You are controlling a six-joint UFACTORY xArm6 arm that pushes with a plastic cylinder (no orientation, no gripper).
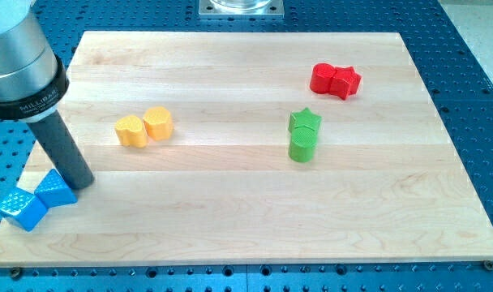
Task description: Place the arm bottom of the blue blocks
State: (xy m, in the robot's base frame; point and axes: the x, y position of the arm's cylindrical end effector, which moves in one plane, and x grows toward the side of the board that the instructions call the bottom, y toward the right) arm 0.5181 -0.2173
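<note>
Two blue blocks lie at the board's lower left corner: a blue block further right and a blue cube at the board's left edge, touching each other. My rod comes down from the view's top left. My tip rests on the board just right of the right-hand blue block, touching or nearly touching its upper right side.
Two yellow blocks, a heart and a hexagon, sit side by side left of centre. A green star and green cylinder stand right of centre. Two red blocks lie at the upper right. The wooden board sits on a blue perforated table.
</note>
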